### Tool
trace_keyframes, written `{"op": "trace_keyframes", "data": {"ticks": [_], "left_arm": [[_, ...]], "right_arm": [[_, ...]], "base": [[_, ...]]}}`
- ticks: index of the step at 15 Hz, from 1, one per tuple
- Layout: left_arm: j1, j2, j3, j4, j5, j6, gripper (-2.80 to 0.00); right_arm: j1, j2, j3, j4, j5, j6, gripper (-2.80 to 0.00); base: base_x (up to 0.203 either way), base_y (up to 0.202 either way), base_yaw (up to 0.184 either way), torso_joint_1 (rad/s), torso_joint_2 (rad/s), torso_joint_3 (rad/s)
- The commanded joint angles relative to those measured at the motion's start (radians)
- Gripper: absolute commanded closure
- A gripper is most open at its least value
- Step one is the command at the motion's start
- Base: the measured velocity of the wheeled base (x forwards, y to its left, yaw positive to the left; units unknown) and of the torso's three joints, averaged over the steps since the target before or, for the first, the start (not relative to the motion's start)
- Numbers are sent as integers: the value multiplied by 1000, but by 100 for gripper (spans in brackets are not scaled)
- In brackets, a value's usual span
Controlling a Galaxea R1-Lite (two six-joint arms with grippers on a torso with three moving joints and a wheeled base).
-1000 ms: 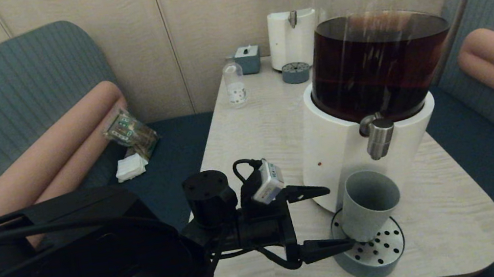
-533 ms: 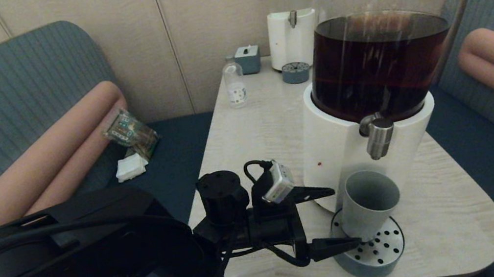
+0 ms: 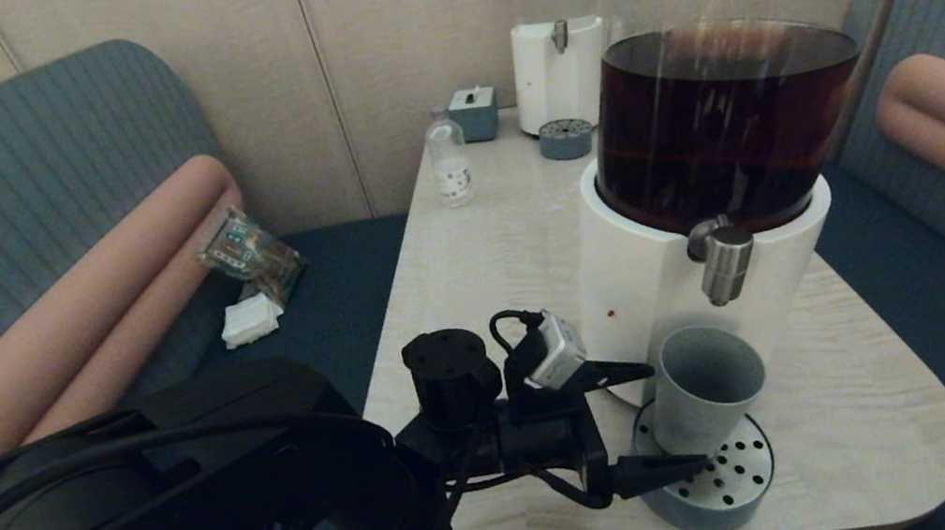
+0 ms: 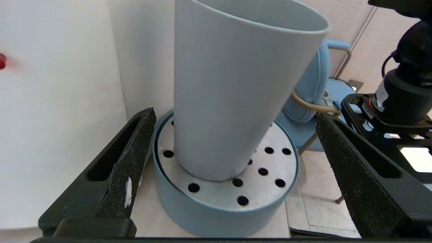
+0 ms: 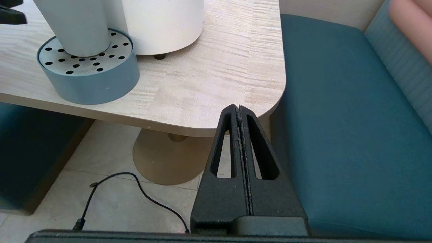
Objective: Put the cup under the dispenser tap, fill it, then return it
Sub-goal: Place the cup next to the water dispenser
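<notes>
Partly hidden, the cup's (image 3: 704, 394) base sits behind the left gripper (image 3: 672, 414).

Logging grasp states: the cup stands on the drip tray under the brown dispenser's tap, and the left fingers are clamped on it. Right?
Not clamped. In the left wrist view, the left gripper's fingers stand open, apart from the cup. It does stand on the drip tray, under the tap.

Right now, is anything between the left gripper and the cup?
Nothing visible. The left gripper is open, one finger on each side of the cup, which stands on the drip tray below the dispenser tap. The dispenser base is close beside one finger.
</notes>
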Motion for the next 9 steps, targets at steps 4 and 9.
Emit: {"op": "trace_keyframes", "data": {"ticks": [4,9], "left_arm": [[-30,7,-47,27,-6,0,-280],[-49,31,-93,64,-6,0,-280]], "right_arm": [[1,-1,0,0,1,-1,0],[1,-1,0,0,1,-1,0]], "base": [[0,0,0,0,0,0],[0,0,0,0,0,0]]}}
